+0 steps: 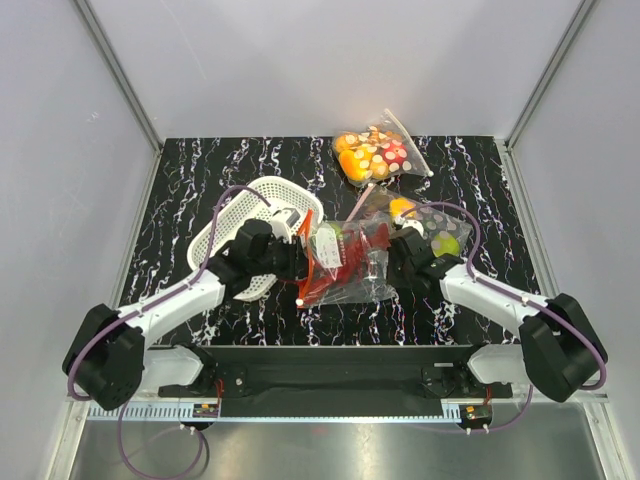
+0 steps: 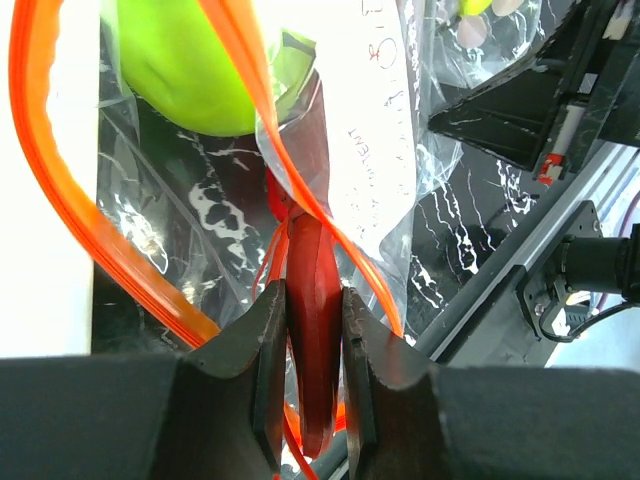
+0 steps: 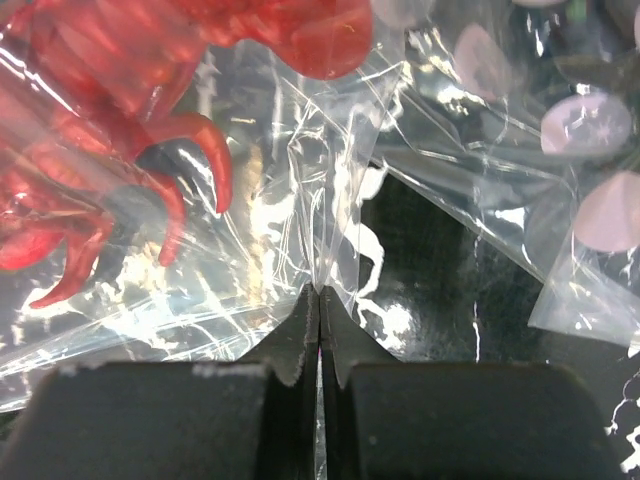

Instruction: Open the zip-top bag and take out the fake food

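The clear zip-top bag (image 1: 352, 285) lies mid-table between my grippers, and its orange-red zip strip (image 2: 60, 200) gapes open. My left gripper (image 1: 303, 263) is at the bag's mouth. In the left wrist view it (image 2: 313, 295) is shut on a smooth, tapering dark red piece that looks like part of the red lobster (image 2: 312, 260). The green apple (image 2: 180, 60) sits just beyond it inside the bag. My right gripper (image 1: 388, 262) is at the bag's other end. In the right wrist view it (image 3: 320, 290) is shut on a fold of the bag's plastic (image 3: 330, 200). The red lobster (image 3: 90, 130) shows through the plastic.
A white mesh basket (image 1: 232, 222) lies tipped behind my left arm. Two polka-dotted bags of fruit sit at the back (image 1: 375, 152) and behind my right gripper (image 1: 435, 225). The metal frame rail (image 1: 330, 352) runs along the near table edge.
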Controlling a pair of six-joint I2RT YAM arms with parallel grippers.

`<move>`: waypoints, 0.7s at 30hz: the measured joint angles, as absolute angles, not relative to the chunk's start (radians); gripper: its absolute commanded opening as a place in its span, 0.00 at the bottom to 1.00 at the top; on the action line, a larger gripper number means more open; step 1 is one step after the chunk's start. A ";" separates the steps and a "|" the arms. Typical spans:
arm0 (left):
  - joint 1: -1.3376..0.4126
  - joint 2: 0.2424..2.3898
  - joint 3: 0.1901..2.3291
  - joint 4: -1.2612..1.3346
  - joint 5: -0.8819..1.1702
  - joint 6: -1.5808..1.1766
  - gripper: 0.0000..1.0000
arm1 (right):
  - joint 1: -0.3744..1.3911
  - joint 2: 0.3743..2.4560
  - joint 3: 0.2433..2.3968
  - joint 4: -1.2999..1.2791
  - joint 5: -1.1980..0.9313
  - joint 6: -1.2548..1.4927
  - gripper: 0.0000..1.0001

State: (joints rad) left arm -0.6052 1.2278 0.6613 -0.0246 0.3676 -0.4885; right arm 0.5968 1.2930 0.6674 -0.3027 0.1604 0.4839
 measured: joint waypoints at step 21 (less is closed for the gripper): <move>-0.569 1.222 0.563 0.192 0.355 -0.722 0.00 | 0.577 1.226 0.830 -0.382 0.154 0.431 0.76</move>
State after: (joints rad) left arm -0.5694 1.2217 0.5629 0.1917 0.3550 -0.7223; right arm 0.5770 1.2263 0.8303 -0.3820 0.1535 0.4309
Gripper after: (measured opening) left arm 0.246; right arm 0.757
